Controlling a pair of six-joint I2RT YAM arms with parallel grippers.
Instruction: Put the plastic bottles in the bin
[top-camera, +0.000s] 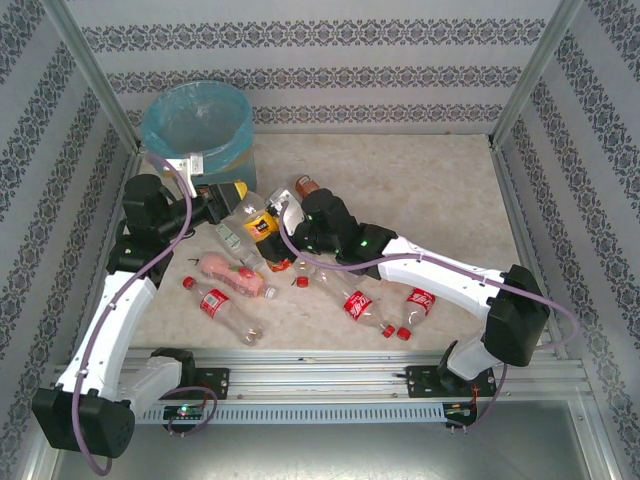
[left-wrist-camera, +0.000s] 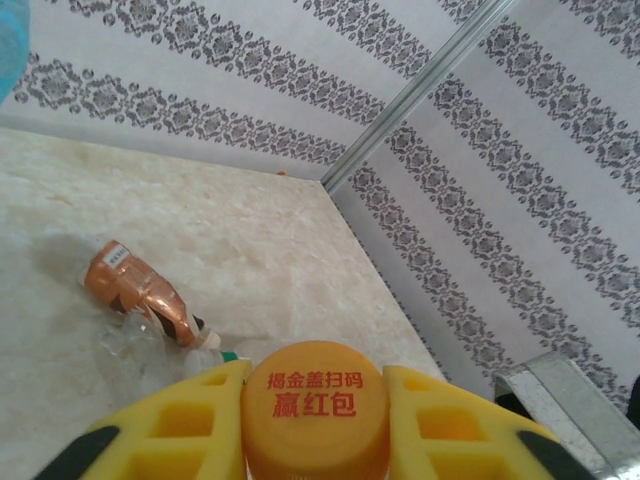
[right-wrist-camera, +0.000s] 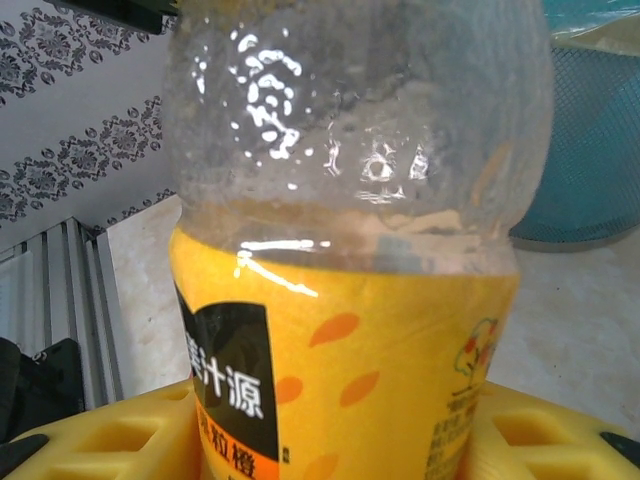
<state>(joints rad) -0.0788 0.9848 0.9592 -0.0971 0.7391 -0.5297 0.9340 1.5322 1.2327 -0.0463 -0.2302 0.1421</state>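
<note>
A clear bottle with an orange label (top-camera: 258, 226) is held off the table between both arms, a little in front of the light-blue bin (top-camera: 195, 125). My left gripper (top-camera: 230, 204) is shut on its orange cap (left-wrist-camera: 315, 410), with a yellow finger (left-wrist-camera: 170, 420) against each side. My right gripper (top-camera: 287, 228) is shut on the bottle's labelled body (right-wrist-camera: 350, 380). The bin (right-wrist-camera: 585, 150) shows blue behind the bottle. On the table lie a pink bottle (top-camera: 232, 275), red-labelled bottles (top-camera: 222, 305) (top-camera: 358, 305) (top-camera: 418, 303) and a brown bottle (top-camera: 305, 186) (left-wrist-camera: 140, 290).
Patterned walls and metal posts (top-camera: 525, 80) close in the table on three sides. A crushed clear bottle (left-wrist-camera: 135, 345) lies beside the brown one. A red cap (top-camera: 302, 282) sits on a clear bottle near the middle. The far right of the table (top-camera: 430, 190) is bare.
</note>
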